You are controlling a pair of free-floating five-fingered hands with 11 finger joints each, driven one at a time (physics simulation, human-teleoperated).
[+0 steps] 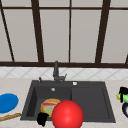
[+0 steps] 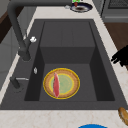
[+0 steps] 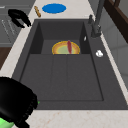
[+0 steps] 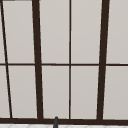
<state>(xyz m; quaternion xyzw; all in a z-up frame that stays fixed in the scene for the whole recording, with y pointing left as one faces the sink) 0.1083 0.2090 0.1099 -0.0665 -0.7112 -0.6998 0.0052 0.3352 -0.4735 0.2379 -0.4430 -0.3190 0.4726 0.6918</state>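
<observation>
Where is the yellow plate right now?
The yellow plate lies on the bottom of the sink's deep basin, on the left half in the front view, with a red strip across it.

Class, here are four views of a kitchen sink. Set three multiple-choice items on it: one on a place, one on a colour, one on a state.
1. Where is the yellow-rimmed plate?
A on the counter
B in the sink basin
C on the windowsill
2. What colour is the disc on the left counter?
A blue
B white
C orange
3. What does the right hand hold?
A nothing
B a green object
C the faucet

Key: B, the yellow-rimmed plate lies on the sink floor; A, the disc is blue; B, the right hand has its fingers round the green object.
</observation>
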